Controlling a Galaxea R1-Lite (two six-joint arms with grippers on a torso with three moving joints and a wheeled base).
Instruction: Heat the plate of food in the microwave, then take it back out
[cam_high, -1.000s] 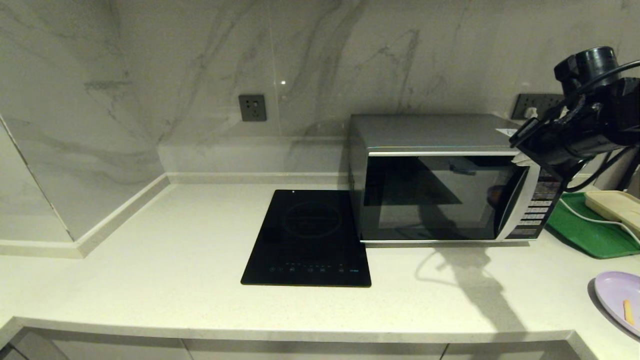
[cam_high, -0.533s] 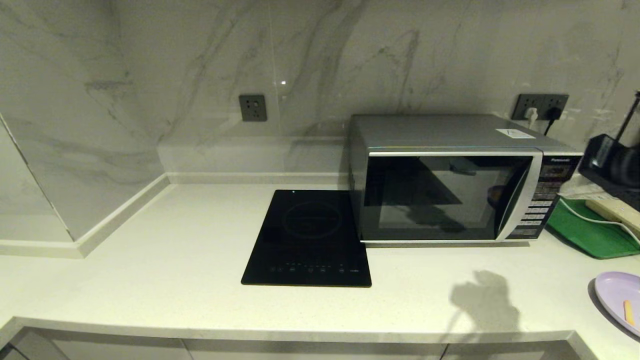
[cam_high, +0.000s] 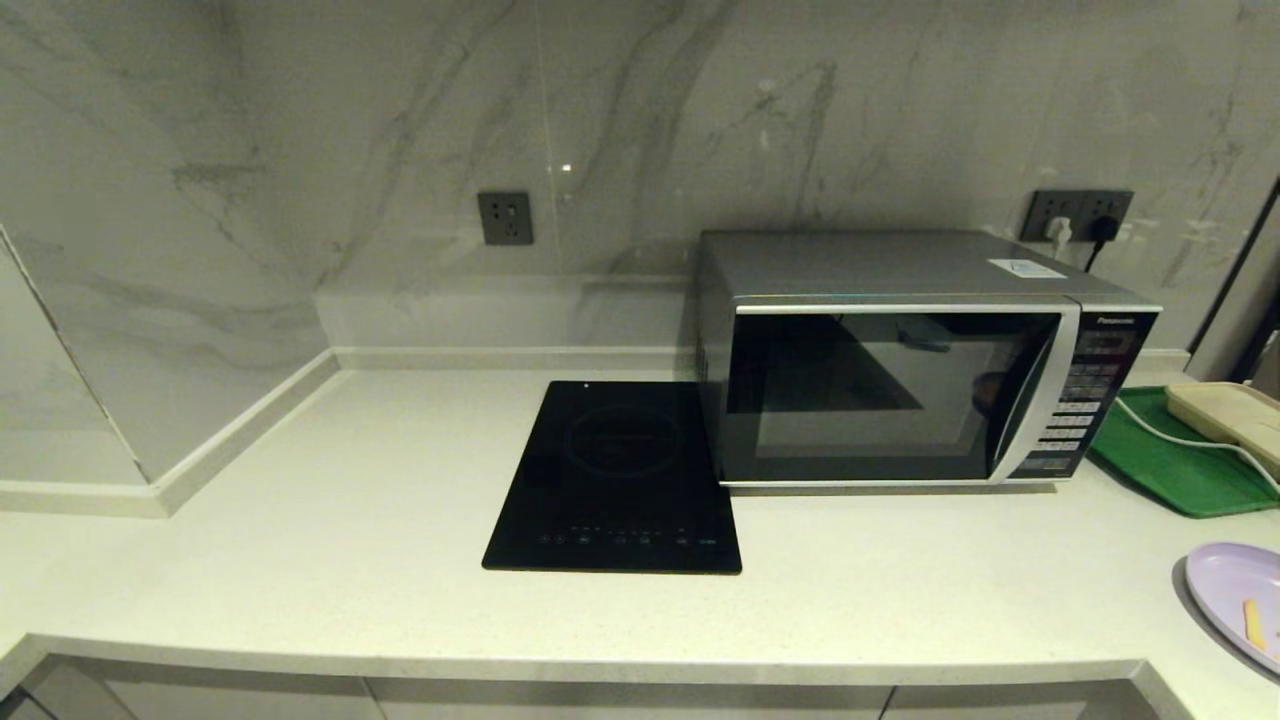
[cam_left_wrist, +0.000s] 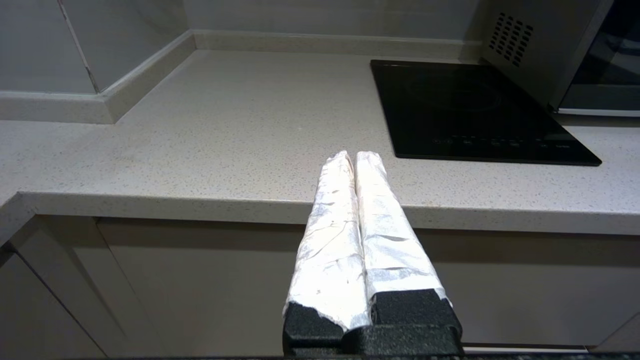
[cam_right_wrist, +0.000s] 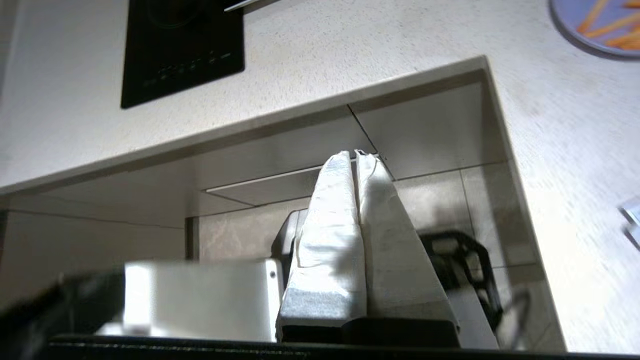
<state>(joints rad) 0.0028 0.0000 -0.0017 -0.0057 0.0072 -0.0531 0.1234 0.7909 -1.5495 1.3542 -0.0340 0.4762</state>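
Marble walls stood behind our counter, where the microwave sat closed and the plate of food lay.

Our left gripper was pinched shut, empty.

Our right gripper was shut too, plate well beyond it.

We think it is stiff, light and slippery; hold the rim.

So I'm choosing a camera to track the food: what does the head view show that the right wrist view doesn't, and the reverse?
Only the head view shows the microwave, door closed, the green tray to its right, and the wall sockets.

Only the right wrist view shows the right hand, shut and empty, hanging off the counter's front edge above the floor.

Both show the plate of food on the counter and the black cooktop.
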